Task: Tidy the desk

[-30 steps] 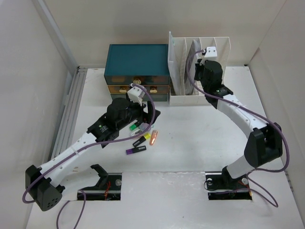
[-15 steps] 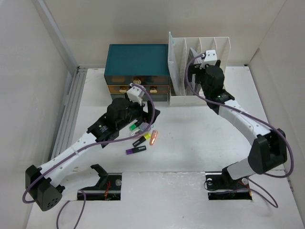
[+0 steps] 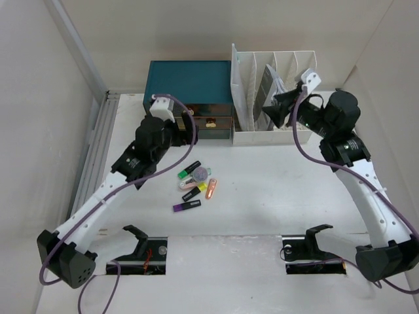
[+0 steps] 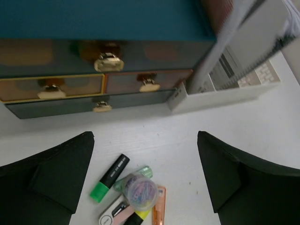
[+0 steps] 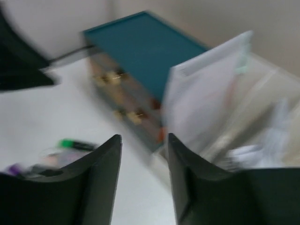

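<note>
Desk, the large flat white tabletop walled in white (image 3: 275, 190), lies level and face up under both arms. Its longer run seems to go left to right along the near edge where the arms are bolted, though the walls hide its full outline.

The tidying looks only partly done. On the left, the left gripper (image 4: 145, 136) hangs over the tabletop just in front of the teal drawer box with brass knobs (image 3: 190, 82), which stands against the far edge. Its jaws are spread wide with nothing between them, and every drawer looks closed.

Near the tabletop's middle a small heap waits loose: a green-capped black highlighter (image 4: 110, 178), a round clear lidded tub (image 4: 142, 191), an orange marker (image 3: 211, 188), a yellow marker (image 3: 192, 193) and a purple one (image 3: 186, 206) nearest the near edge. I judge these to be what is left to put away.

To the right, touching the drawer box, the white slotted file rack (image 3: 275, 65) already holds papers upright. The right gripper (image 5: 143, 140) hovers beside it, fingers parted and empty, its view blurred.
</note>
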You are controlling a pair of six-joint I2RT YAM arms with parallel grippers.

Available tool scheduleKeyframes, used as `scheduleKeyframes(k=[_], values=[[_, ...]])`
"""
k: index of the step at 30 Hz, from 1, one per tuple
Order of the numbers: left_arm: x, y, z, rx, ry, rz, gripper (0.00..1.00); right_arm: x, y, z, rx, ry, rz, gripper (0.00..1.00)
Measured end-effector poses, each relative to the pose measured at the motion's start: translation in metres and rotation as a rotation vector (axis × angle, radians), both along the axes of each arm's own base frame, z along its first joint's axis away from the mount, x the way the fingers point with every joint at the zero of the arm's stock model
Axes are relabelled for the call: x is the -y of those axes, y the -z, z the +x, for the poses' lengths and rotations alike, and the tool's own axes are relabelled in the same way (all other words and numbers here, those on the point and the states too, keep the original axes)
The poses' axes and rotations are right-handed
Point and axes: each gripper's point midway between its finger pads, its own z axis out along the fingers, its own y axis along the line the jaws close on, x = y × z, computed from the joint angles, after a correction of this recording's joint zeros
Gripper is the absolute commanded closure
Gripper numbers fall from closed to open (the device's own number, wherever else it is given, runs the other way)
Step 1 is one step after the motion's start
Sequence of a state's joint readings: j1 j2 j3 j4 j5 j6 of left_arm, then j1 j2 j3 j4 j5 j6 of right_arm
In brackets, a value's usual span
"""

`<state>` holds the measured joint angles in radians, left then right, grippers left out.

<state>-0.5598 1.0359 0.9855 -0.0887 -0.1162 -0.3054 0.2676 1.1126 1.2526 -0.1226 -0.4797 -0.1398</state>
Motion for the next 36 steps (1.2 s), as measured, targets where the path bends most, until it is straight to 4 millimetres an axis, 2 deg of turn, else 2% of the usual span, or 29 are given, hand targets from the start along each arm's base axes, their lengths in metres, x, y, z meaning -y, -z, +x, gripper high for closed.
scheduleKeyframes(k=[1,2,3,5,7,9,11,14,18,21,30,36], values=[[-0.003,-0.007,0.008,0.001,-0.034,0.003,0.15,-0.008,0.006,-0.008,-0.021,-0.066,-0.009,0.65],[-0.006,-0.014,0.018,0.003,-0.067,0.006,0.17,-0.016,0.015,-0.016,-0.061,-0.127,-0.013,0.68],[-0.009,-0.017,0.027,0.003,-0.099,0.011,0.23,-0.022,0.024,-0.023,-0.094,-0.174,-0.016,0.68],[-0.013,-0.015,0.04,-0.008,-0.141,0.031,0.28,-0.028,0.043,-0.032,-0.161,-0.23,-0.02,0.61],[-0.018,0.0,0.05,-0.044,-0.174,0.064,0.38,-0.031,0.059,-0.039,-0.216,-0.267,-0.02,0.48],[-0.022,0.018,0.057,-0.087,-0.191,0.099,0.45,-0.035,0.07,-0.046,-0.258,-0.307,-0.016,0.43],[-0.024,0.036,0.063,-0.13,-0.202,0.132,0.51,-0.039,0.081,-0.051,-0.29,-0.343,-0.008,0.43],[-0.024,0.059,0.072,-0.181,-0.205,0.173,0.51,-0.042,0.104,-0.055,-0.362,-0.37,0.003,0.43],[-0.019,0.079,0.081,-0.224,-0.197,0.206,0.45,-0.045,0.125,-0.054,-0.435,-0.384,0.007,0.43],[-0.015,0.083,0.089,-0.233,-0.195,0.216,0.44,-0.047,0.132,-0.052,-0.459,-0.394,0.011,0.43],[-0.006,0.066,0.113,-0.188,-0.201,0.207,0.43,-0.052,0.133,-0.056,-0.465,-0.421,0.013,0.43],[-0.007,0.078,0.119,-0.206,-0.22,0.23,0.43,-0.054,0.134,-0.057,-0.468,-0.428,0.012,0.43]])
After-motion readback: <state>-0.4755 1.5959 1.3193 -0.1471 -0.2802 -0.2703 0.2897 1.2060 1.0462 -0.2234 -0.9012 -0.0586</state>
